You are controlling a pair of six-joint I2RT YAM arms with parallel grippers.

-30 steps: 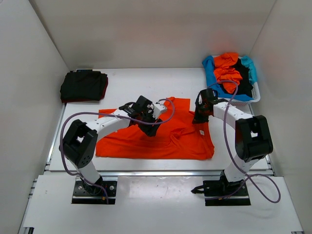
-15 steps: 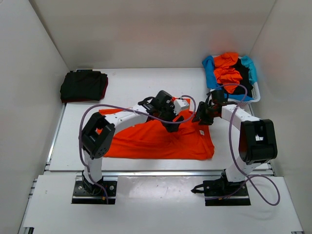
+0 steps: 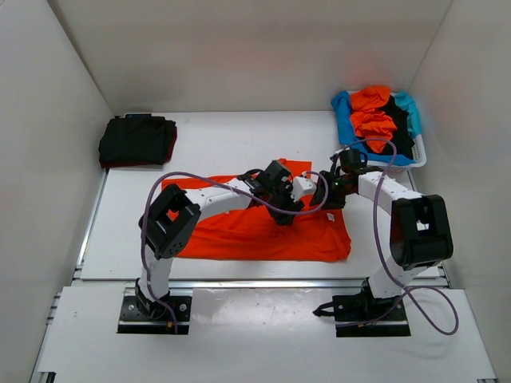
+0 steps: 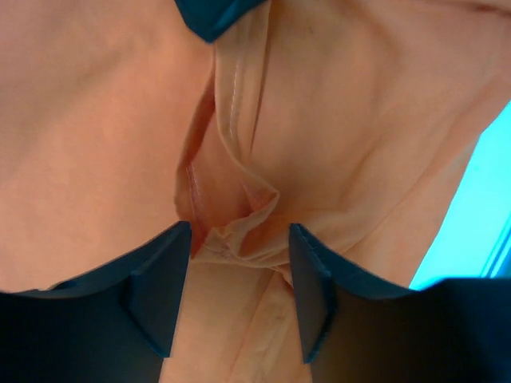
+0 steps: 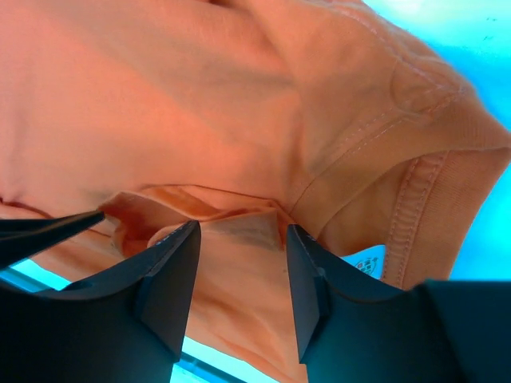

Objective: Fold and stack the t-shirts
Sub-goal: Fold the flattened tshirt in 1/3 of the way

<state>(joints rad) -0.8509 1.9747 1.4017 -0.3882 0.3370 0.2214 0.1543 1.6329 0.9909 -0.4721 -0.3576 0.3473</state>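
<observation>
A bright orange t-shirt (image 3: 231, 235) lies spread on the white table. My left gripper (image 3: 285, 214) reaches far right over its right half. In the left wrist view my left gripper (image 4: 239, 235) has its jaws partly apart, with a raised fold of the orange cloth (image 4: 231, 199) between the tips. My right gripper (image 3: 323, 198) is close beside it at the shirt's right part. In the right wrist view my right gripper (image 5: 243, 231) is also partly apart over a small fold of the t-shirt (image 5: 160, 96), near its collar seam. A folded black and dark red stack (image 3: 137, 141) lies at the back left.
A white lattice basket (image 3: 418, 152) at the back right holds orange, light blue and black t-shirts (image 3: 374, 120). Side walls stand close on both sides. Both arms and their purple cables cross above the shirt's right half.
My left gripper has swept right across the orange t-shirt and now sits next to the right gripper. The right gripper has shifted a little. The shirt's left edge is now partly hidden by my left arm.
</observation>
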